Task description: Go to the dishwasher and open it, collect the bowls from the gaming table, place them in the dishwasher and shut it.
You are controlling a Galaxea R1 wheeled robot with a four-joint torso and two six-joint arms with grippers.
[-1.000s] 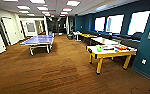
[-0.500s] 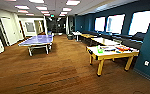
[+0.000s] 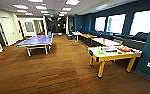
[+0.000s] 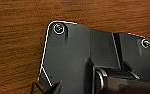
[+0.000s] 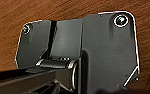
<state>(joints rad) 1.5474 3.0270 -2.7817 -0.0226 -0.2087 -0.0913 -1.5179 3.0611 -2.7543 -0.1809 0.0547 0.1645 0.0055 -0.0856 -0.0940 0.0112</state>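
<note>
Gaming table [image 3: 111, 55] right in head view (wrist views: wood floor [image 4: 16, 37]).

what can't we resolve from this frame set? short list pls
- Bowls: in the head view a green blob sits on the gaming table, too blurred to tell bowl from cup; no yellow bowl can be picked out.
- Other items on the table: colourful, too blurred to identify.
- Tool state: in both wrist views the robot's dark plate blocks the fingers.
- Far end of the room: dark and too small to make out.
</note>
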